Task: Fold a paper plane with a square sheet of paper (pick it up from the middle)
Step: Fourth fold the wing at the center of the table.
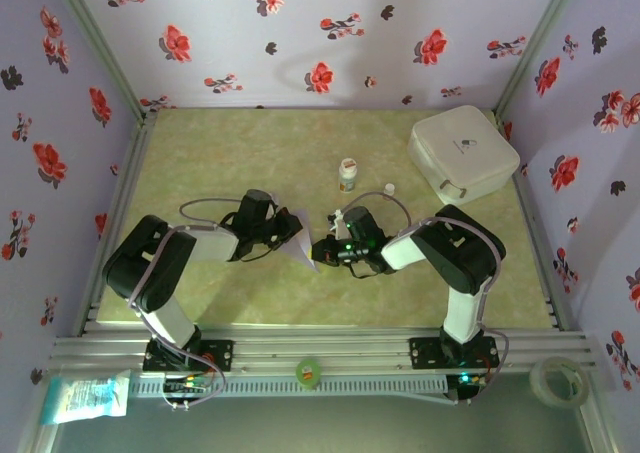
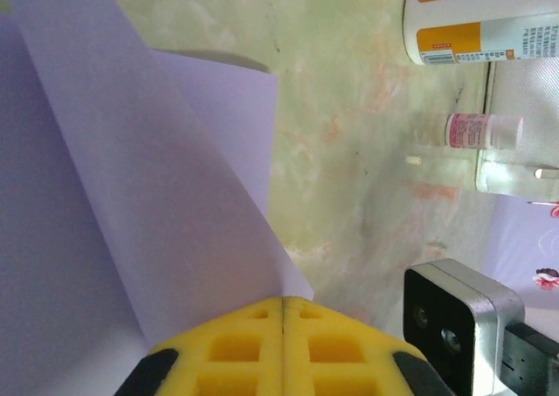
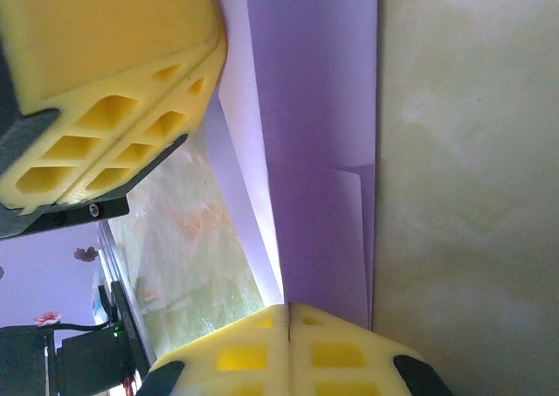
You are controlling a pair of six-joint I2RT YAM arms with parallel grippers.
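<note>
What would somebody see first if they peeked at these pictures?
Probably the pale lilac paper in the middle of the table, pinched from both sides by two arms' yellow jaws, both shut on it. Next, the red-flowered wallpaper all around, and the white box in the far right corner.

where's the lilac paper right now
In the top view the paper is mid-table, pinched between the left gripper and right gripper, nearer than the small bottle.
</note>
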